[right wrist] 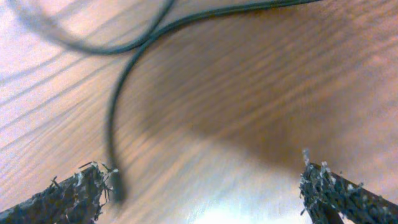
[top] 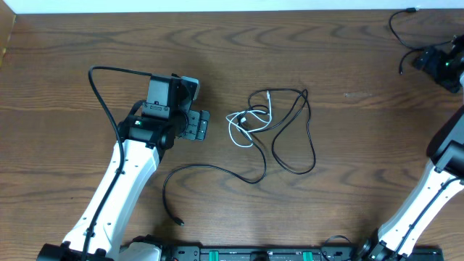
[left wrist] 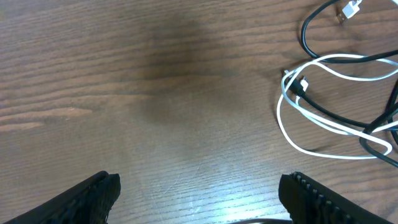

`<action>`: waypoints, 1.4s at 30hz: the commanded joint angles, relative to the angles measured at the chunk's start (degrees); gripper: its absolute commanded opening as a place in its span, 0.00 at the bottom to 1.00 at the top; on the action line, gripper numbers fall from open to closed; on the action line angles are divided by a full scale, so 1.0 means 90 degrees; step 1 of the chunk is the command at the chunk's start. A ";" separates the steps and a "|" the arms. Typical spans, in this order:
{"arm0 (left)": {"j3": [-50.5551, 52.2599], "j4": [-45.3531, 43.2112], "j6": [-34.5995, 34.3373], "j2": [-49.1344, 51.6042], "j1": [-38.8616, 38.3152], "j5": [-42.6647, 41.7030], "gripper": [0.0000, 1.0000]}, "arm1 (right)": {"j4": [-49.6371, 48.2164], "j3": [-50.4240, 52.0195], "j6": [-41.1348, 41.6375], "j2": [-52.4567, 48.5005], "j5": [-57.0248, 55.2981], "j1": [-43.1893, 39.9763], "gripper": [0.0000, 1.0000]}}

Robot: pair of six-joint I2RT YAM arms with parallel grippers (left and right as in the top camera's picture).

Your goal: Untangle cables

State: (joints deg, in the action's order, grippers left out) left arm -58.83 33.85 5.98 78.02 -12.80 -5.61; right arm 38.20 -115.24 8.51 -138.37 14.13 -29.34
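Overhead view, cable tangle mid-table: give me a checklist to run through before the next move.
1. Left gripper open and empty: ok.
2. Right gripper open and empty: ok.
3. White cable free of the black cables: not ok, they cross.
4. Left gripper lined up on the tangle: not ok, the cables lie off to one side of it.
5. Lone black cable by the right gripper clear of the tangle: ok.
6. Which plug belongs to which black cable: cannot tell.
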 commanded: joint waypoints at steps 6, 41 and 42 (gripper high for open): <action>-0.0058 0.0000 -0.0034 0.0024 0.0027 0.0080 0.87 | 0.1479 -0.0036 -0.0622 0.2161 0.2295 0.0296 0.99; -0.0058 0.0000 -0.0032 0.0024 0.0024 0.0080 0.87 | 0.4767 -0.0010 -0.4546 0.2455 0.1064 0.5778 0.91; -0.0058 0.0000 -0.0034 0.0024 0.0024 0.0080 0.87 | 0.4889 -0.0010 -0.4675 0.2455 0.1061 0.5892 0.89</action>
State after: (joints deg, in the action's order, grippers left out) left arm -58.83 33.82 5.98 78.02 -12.80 -5.61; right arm 80.25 -115.52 -27.35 -115.87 25.87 21.04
